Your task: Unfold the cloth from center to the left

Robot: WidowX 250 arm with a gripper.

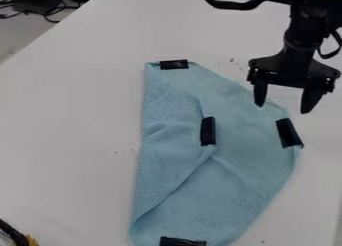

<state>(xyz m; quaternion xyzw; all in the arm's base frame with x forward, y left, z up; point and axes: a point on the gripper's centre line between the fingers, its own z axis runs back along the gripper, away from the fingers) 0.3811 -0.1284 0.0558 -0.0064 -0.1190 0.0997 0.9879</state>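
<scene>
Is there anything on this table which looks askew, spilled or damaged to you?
The cloth is not flat: its left side is folded over, so one black patch sits near the middle. A few dark specks lie on the white table by its upper edge, perhaps dirt. No damage stands out.

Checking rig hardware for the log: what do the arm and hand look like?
Arm is black, with black cables looping beside it. Hand is black too: wide crossbar, two tapered fingers. No markings I can make out.
</scene>
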